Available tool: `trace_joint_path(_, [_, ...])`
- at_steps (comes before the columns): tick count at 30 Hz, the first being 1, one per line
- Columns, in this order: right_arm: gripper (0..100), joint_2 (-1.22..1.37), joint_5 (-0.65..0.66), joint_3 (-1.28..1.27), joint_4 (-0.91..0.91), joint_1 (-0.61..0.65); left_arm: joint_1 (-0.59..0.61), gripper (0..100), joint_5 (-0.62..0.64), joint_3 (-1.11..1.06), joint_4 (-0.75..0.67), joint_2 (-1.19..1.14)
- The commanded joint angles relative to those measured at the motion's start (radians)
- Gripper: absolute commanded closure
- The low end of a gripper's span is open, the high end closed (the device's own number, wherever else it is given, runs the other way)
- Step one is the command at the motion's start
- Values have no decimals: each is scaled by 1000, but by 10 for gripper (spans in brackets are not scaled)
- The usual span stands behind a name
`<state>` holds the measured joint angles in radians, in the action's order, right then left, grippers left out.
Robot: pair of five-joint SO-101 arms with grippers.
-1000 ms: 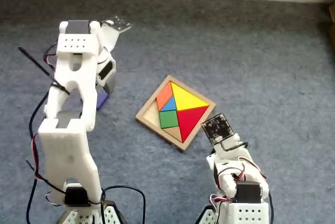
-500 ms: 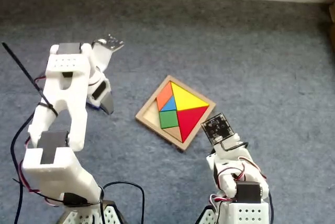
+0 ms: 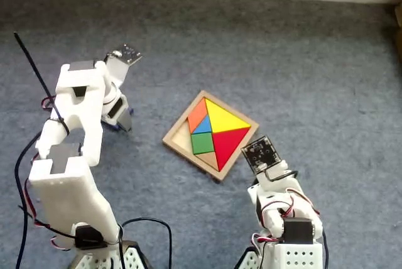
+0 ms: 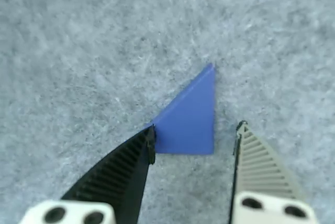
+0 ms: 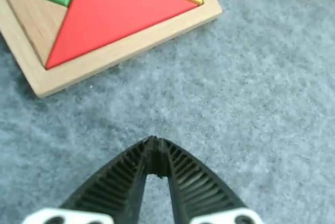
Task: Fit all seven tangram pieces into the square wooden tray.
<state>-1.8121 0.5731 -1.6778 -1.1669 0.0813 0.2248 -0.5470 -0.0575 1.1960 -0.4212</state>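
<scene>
**Position.** The blue triangle [image 4: 189,124] lies flat on the grey counter [image 3: 314,61], well apart from the wooden tray [image 3: 190,156]. The left gripper [image 4: 196,129] stands wide, with its jaws on either side of the piece. The dark jaw touches one corner and the pale jaw stands just clear of the straight edge. The right gripper [image 5: 156,141] is pinched closed on nothing, near a corner of the tray.

**Risks.** The piece is thin and sits on a soft, fibrous surface. In my judgement the jaws may ride over it as they close. Contact is uneven, so the dark jaw may also push the corner first, turning the triangle out of the grip.

**Limits of view.**
- In the high view the left arm covers most of the triangle.
- The right wrist view cuts off most of the tray.
- The tray shows bare wood in two patches. Their exact shapes are hard to judge, so I cannot confirm which one suits this piece.
</scene>
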Motion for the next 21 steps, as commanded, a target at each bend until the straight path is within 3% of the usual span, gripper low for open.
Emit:
trace_joint_path(1, [993,12,-2,-147,2,-18,5,752,-9,19,2,-5])
trace_joint_path(13, [993,12,-2,-147,2,-19,-22,782,-9,50,8,-47])
trace_joint_path(21, [993,12,-2,-147,2,-19,-8,819,-8,338,232,-242])
